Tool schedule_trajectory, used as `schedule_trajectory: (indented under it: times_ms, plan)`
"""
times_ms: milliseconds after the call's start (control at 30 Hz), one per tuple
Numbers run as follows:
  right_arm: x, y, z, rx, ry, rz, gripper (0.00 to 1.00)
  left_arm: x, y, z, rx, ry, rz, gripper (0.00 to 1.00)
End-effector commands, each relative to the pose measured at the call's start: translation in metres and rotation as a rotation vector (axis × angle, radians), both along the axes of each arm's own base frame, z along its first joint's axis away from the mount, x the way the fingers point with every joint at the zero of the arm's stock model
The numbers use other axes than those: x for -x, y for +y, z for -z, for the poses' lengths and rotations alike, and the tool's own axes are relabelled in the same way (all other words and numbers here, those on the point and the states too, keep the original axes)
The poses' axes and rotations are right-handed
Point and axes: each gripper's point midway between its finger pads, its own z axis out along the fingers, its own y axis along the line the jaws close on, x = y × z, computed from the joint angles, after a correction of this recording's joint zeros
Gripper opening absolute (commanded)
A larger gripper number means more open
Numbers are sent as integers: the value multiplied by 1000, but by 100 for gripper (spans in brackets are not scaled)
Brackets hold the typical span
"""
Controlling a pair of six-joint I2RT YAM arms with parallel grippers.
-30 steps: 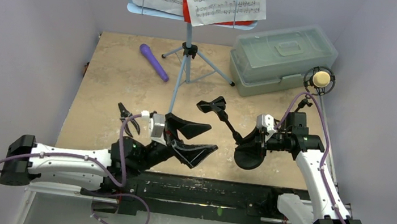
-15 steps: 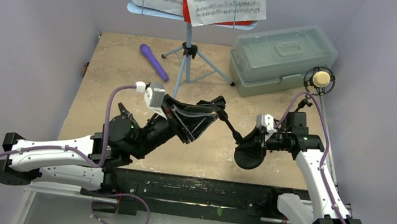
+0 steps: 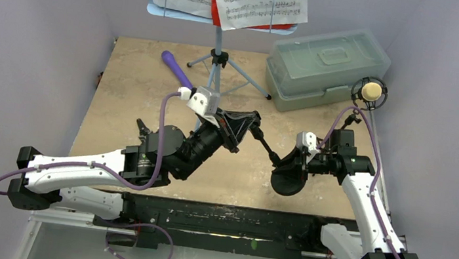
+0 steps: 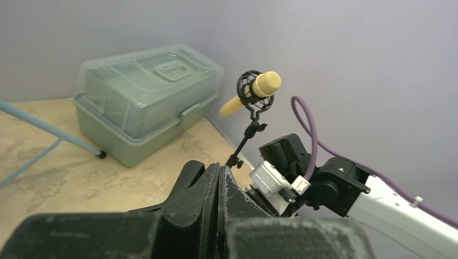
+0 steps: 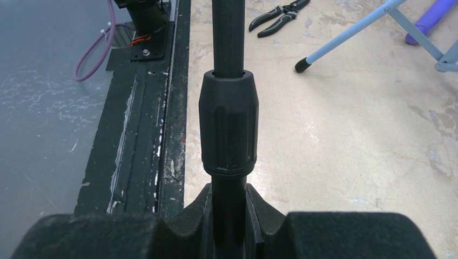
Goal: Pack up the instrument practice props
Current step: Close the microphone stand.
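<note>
Left pincer [image 4: 219, 190]: fingers pressed together right at the clip end [image 3: 252, 119] of the round-base mic holder [image 3: 287, 178]; whether a thin part is caught between them cannot be told. Right pincer [image 5: 229, 218] pinches the holder's stem just above the base, which sits on or low over the surface [image 3: 132, 91] near its front edge. Judged step: two-armed folding of this holder for packing. The next move needs a steady right grip while the left bends the arm down, and the box [image 3: 328, 61] is shut.

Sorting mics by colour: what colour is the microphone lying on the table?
The microphone is purple, clearest in top external view.
</note>
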Motion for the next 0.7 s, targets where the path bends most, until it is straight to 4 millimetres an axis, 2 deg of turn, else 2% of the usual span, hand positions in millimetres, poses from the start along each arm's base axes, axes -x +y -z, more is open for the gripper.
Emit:
schedule_trajectory:
  times_ms: [0,233,533,667]
  plan:
    - [-3,4,-15,-42,-54,-18,0,-11,20,-16,-20,-23,-106,0]
    - [-3,4,-15,-42,-51,-19,0,-14,24,-12,-35,-22,-133,0]
    - [-4,4,-15,-42,-52,-18,0,-14,14,2,-55,-8,-116,0]
    - [-3,4,-15,-44,-51,-18,0,-13,0,19,-85,15,-89,0]
